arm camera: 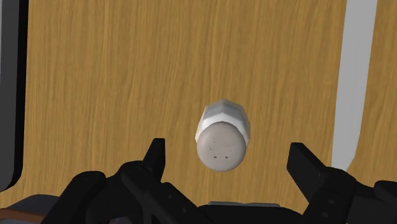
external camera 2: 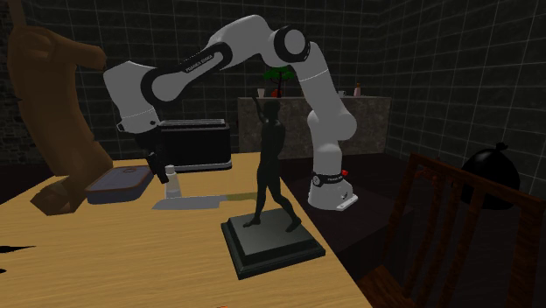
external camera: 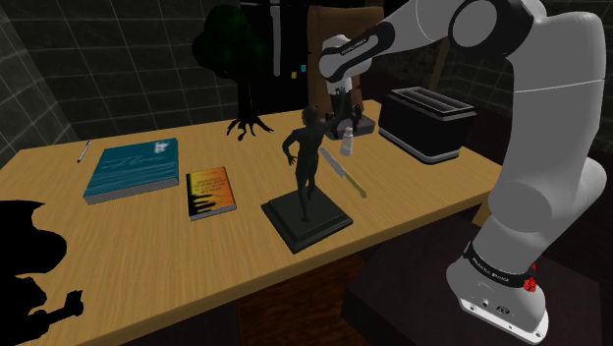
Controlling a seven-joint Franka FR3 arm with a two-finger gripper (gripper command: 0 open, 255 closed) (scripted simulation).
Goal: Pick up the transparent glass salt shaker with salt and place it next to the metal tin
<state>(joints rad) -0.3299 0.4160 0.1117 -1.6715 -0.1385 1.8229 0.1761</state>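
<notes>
The salt shaker (arm camera: 221,137) is a small pale jar with a perforated cap, standing upright on the wooden table (arm camera: 114,76). My gripper (arm camera: 230,167) hangs open just above it, with its fingers (arm camera: 156,158) apart on either side and not touching it. In the shoulder view the shaker (external camera: 346,142) stands below the gripper (external camera: 344,106), beside the dark flat tin (external camera: 362,125). In the second exterior view the gripper (external camera 2: 161,171) is close over the shaker (external camera 2: 173,185), and the grey lidded tin (external camera 2: 118,183) lies just to its left.
A knife (external camera: 346,179) lies near the shaker, on the side away from the tin. A black toaster (external camera: 425,123) stands behind it. A dark figure statue (external camera: 306,192) on a square base, two books (external camera: 133,169) and a pen (external camera: 84,150) sit further along the table.
</notes>
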